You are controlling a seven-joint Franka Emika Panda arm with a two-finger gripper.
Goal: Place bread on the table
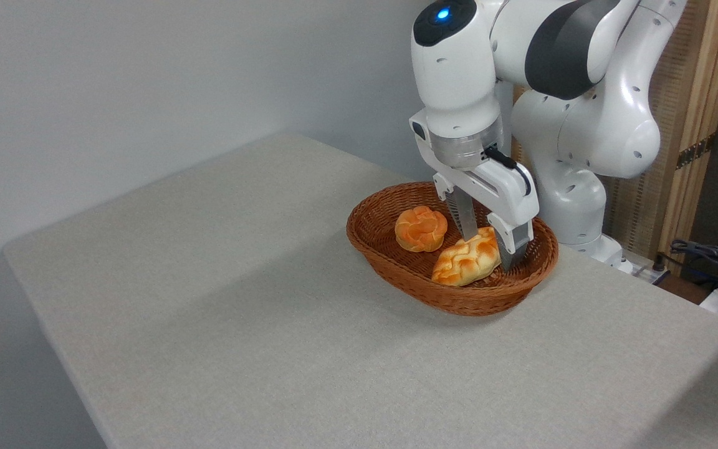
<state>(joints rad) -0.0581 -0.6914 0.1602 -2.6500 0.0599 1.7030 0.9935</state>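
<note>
The bread [464,260], a golden braided loaf with orange-brown patches, lies in the right half of the brown wicker basket [452,298]. My gripper [490,251] reaches down into the basket and is open, with one finger [465,219] on the loaf's left side and the other finger [513,248] on its right, straddling its far end. The loaf still rests on the basket floor. The table [222,299] is a wide grey-beige fabric surface around the basket.
A small round orange knotted bun [421,228] sits in the basket's left half, close to my left finger. The arm's white base [577,212] stands behind the basket. Cables [717,259] lie off the table's right edge.
</note>
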